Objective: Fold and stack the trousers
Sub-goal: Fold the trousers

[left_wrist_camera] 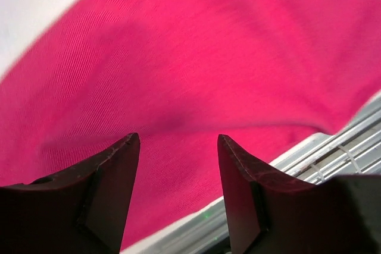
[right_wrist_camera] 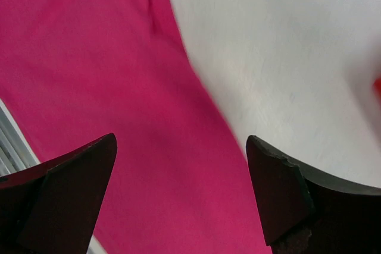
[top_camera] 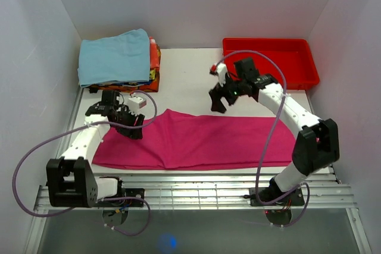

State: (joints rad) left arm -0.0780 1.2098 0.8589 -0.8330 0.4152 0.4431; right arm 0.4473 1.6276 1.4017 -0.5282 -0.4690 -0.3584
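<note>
Trousers [top_camera: 196, 141] lie spread flat across the near half of the table [top_camera: 184, 81]. They form a long magenta band running left to right, its near edge close to the metal rails [top_camera: 208, 185] at the front. On my screen the left gripper [top_camera: 134, 128] sits low over the left end of the cloth, jaws parted partway with nothing between them. Its wrist view shows mostly pink fabric beneath, and I cannot tell whether it touches. The right gripper [top_camera: 220, 99] hangs higher, above the far edge of the trousers near the middle. Its jaws are spread wide and empty, with bare table under one finger. I see a red tray [top_camera: 300, 80] at far right, apart from the trousers. At far left a blue cloth [top_camera: 113, 56] tops a pile [top_camera: 155, 57] of garments.
</note>
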